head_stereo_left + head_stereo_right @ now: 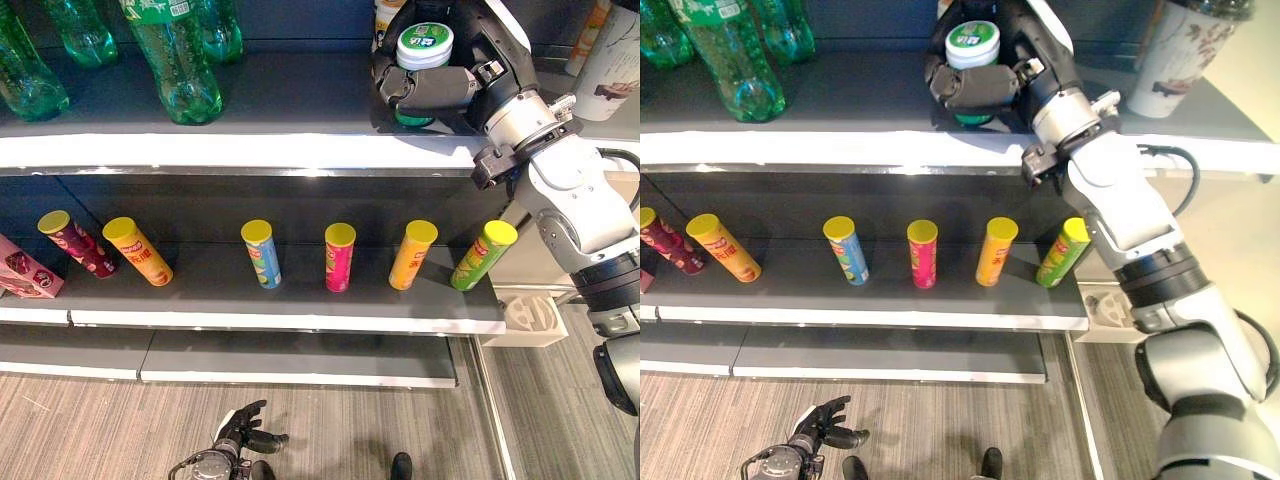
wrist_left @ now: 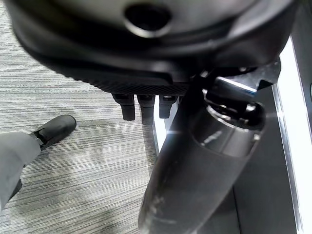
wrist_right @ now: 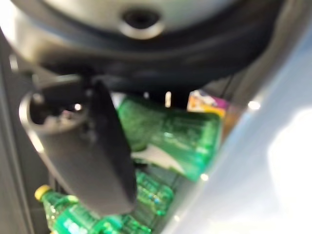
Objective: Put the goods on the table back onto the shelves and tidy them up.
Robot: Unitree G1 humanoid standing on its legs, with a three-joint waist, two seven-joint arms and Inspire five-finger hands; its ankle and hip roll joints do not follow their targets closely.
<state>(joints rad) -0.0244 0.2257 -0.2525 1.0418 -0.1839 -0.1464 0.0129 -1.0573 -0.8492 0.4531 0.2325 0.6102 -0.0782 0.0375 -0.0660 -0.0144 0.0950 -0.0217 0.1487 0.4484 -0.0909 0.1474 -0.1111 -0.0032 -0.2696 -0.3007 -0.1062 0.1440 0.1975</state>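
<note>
Left eye view: a green cup with a white lid [image 1: 424, 48] is held by the right robot hand [image 1: 432, 88], fingers curled round its body, at the top shelf [image 1: 250, 150], just beside a tall patterned cup [image 1: 612, 70]. Whether the cup's base already rests on the shelf cannot be told. Green bottles [image 1: 175, 60] are lined up at the shelf's left. On the middle shelf [image 1: 290, 318], six tube cans [image 1: 339, 256] are spaced in a row, all upright, with a pink packet [image 1: 25, 272] at the far left. The left robot hand [image 1: 245, 428] hangs low over the floor, fingers loosely spread and empty. One placement is judged nearly complete; release and straightening are left.
</note>
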